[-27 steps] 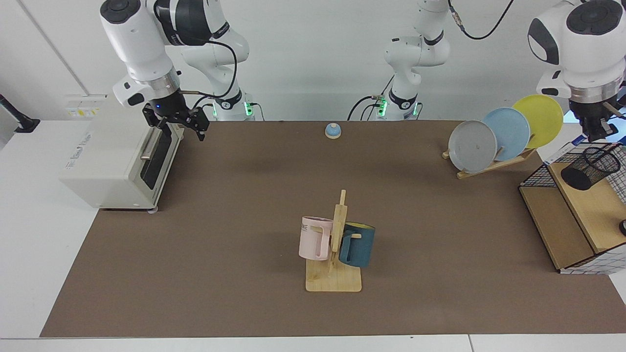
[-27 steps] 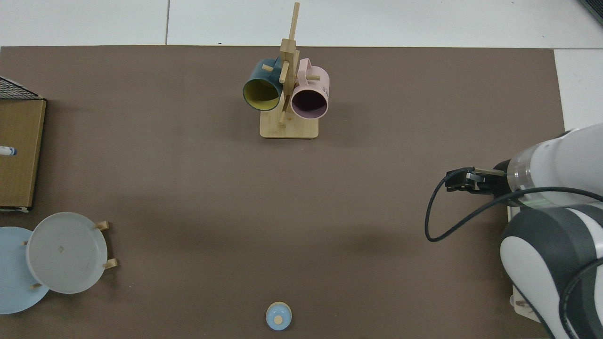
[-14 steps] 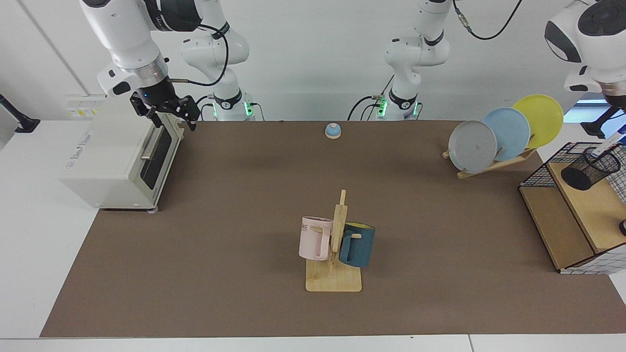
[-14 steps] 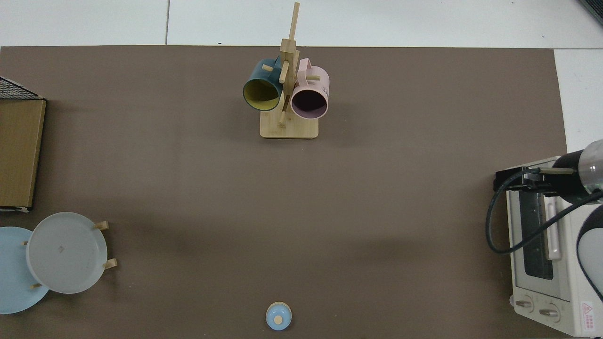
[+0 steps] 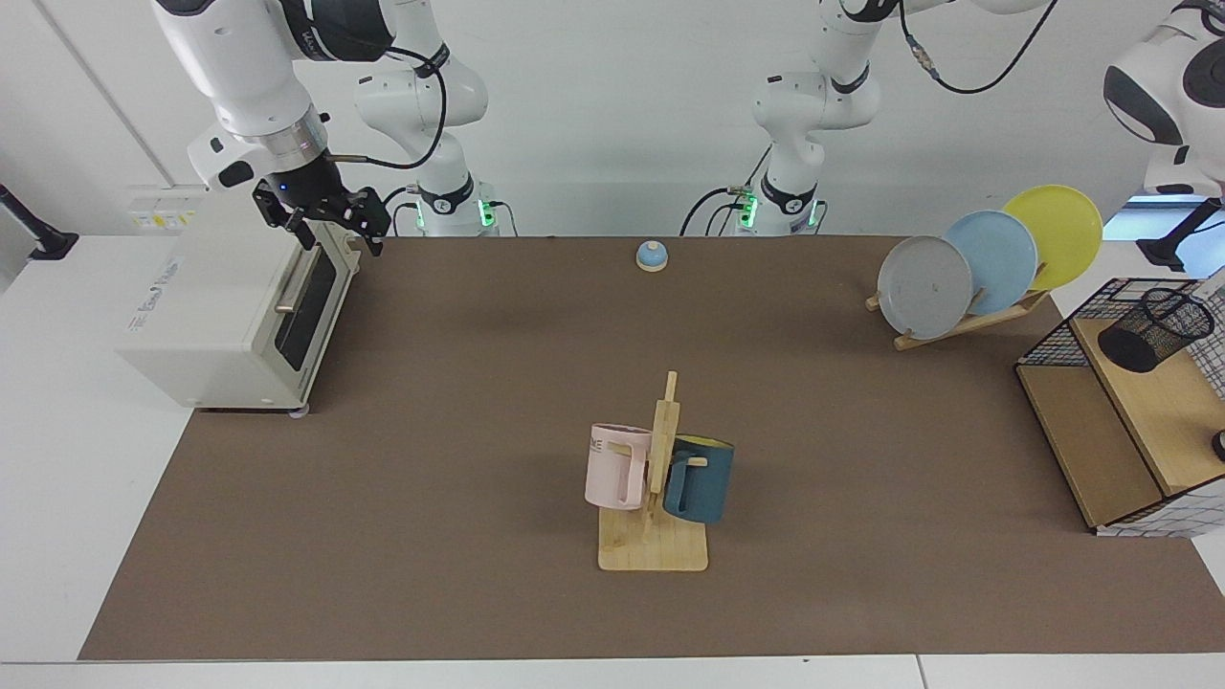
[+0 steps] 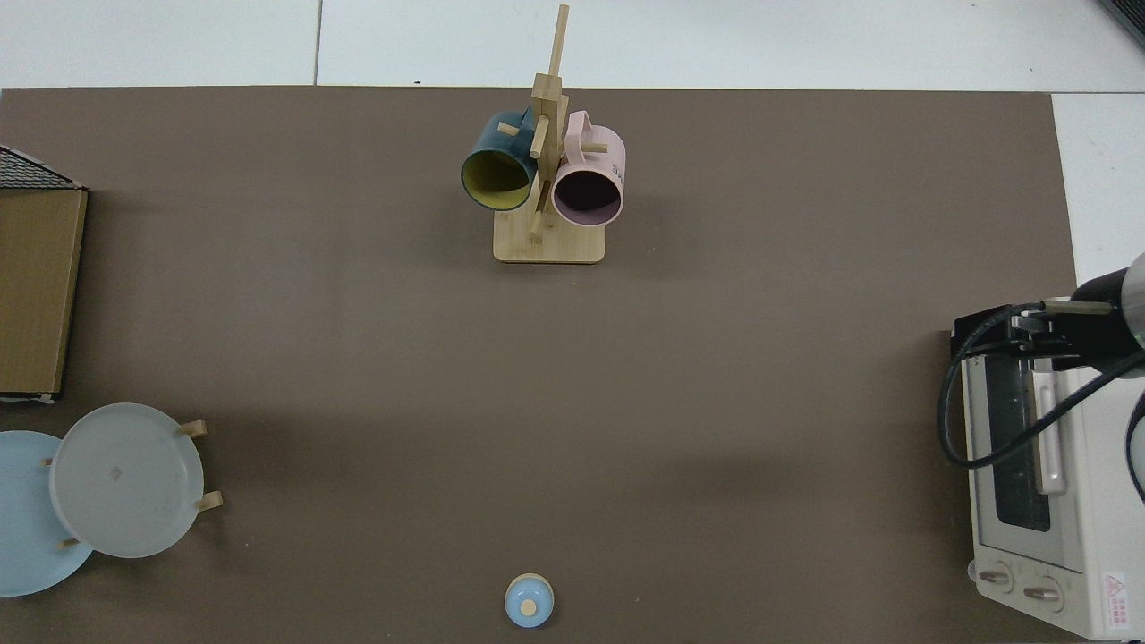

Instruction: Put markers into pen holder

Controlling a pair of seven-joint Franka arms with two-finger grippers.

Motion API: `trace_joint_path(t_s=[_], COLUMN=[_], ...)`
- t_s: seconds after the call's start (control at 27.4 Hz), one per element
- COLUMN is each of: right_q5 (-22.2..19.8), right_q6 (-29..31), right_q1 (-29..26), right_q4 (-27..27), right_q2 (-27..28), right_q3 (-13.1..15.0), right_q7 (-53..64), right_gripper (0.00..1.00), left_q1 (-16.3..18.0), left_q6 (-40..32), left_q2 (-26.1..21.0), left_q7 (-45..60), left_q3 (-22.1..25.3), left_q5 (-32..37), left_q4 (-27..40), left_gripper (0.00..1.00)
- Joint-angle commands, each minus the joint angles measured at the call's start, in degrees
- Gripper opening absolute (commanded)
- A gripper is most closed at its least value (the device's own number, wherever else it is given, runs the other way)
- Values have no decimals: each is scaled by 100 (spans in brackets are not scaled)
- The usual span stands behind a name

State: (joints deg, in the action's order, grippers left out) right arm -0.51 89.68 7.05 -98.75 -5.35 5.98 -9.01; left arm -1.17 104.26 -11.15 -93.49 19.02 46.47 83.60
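Lifting away is what my left arm (image 5: 1172, 86) has just done. A second ago it hung right over the pen holder (image 5: 1155, 330); now it is high at the facing view's 2 o'clock corner. The left gripper is lost past the frame edge, so I cannot tell how its jaws stand.

Half a second ago the marker leaned out over the holder's rim. Now nothing sticks up there. My guess is that my left gripper still holds it, but the pictures won't confirm that. The holder sits at 3 o'clock on the wooden shelf of the wire basket (image 5: 1048, 344).

My right gripper (image 5: 330, 225) waits at 10 o'clock over the toaster oven (image 5: 206, 325), jaws apart and empty, having backed off the mat.

The brown mat (image 5: 459, 431) lies flat on a white table (image 5: 77, 478). Mug rack (image 5: 654, 545) at 6 o'clock, plates (image 5: 991, 263) at 2, a small bell (image 5: 652, 255) at 12, with a plain white wall behind.
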Motion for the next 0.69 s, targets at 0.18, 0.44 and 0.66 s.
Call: trace_joint_path(t_s=[0.18,0.44,0.66], right_q5=[34,34,34], right_q6=[-74,-74,-74], right_q1=[-125,-125,-125], right_q4=[136,136,136], right_q2=[69,69,69], right_q3=[-70,-70,-70], right_q7=[83,83,83], right_gripper=[100,100,100], left_q1=[-58,-41,-58], left_q6=[-204,-292,-643], left_q2=[-388,-651,-766], left_q7=[121,217,419], left_q3=[32,49,41], left_q5=[134,151,345], left_q4=[-247,-247,-247], left_gripper=[0,0,0])
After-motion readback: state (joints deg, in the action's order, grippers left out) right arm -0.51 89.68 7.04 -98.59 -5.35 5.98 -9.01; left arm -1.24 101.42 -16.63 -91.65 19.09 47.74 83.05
